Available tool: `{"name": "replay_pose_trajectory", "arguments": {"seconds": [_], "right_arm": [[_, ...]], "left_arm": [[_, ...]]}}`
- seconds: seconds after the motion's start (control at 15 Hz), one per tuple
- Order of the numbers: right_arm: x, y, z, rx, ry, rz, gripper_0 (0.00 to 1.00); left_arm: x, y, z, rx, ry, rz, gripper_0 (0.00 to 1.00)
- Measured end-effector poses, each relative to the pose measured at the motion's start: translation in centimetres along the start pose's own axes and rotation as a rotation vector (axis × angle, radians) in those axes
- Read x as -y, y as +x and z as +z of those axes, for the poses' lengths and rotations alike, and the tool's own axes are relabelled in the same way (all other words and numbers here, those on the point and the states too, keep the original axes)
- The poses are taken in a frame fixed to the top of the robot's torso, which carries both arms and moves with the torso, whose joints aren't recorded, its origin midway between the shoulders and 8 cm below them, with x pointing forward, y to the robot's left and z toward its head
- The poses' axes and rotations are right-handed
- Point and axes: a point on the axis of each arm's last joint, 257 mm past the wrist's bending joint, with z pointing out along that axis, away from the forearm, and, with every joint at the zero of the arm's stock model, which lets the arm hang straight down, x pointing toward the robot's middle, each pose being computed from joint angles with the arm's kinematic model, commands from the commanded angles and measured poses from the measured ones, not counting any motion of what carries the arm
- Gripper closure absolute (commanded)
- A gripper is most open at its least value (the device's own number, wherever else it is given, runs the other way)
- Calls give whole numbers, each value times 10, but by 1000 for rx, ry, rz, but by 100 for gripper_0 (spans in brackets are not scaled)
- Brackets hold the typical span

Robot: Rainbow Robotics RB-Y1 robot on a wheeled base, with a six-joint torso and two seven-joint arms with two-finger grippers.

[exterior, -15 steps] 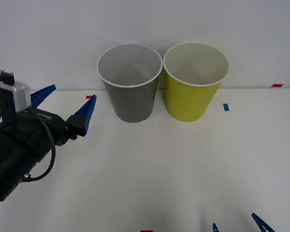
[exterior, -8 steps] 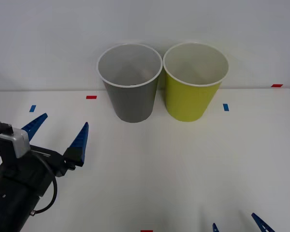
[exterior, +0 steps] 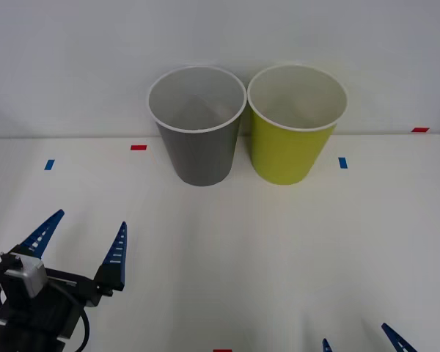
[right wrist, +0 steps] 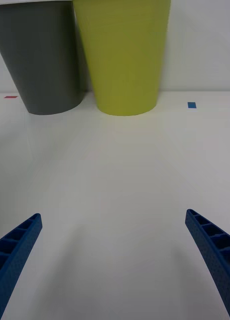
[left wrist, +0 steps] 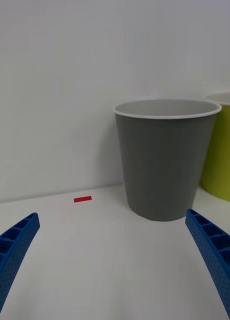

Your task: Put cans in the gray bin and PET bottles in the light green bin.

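Listing what we see: gray bin (exterior: 197, 125) and light green bin (exterior: 297, 121) upright, side by side at the table's (exterior: 279, 249) far edge. Left gripper (exterior: 81, 238), fingers spread and empty, now low at the near left corner; a second ago it hung higher and closer to the gray bin. We judge a drop just finished and the arm retreating. Can: probably inside the gray bin, though we cannot confirm. Right gripper (exterior: 367, 339), open, parked near edge.
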Motion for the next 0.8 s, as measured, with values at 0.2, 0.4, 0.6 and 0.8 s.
{"name": "replay_pose_trajectory", "arguments": {"seconds": [0.2,0.4,0.6,0.8], "right_arm": [[0,0,0,0,0,0,0],[0,0,0,0,0,0,0],[0,0,0,0,0,0,0],[0,0,0,0,0,0,0]], "left_arm": [[-2,17,-18,-47,-11,0,0],[-7,20,-35,-44,-30,20,0],[-16,28,-59,-35,-55,63,0],[-25,42,-81,-34,-98,68,0]]}}
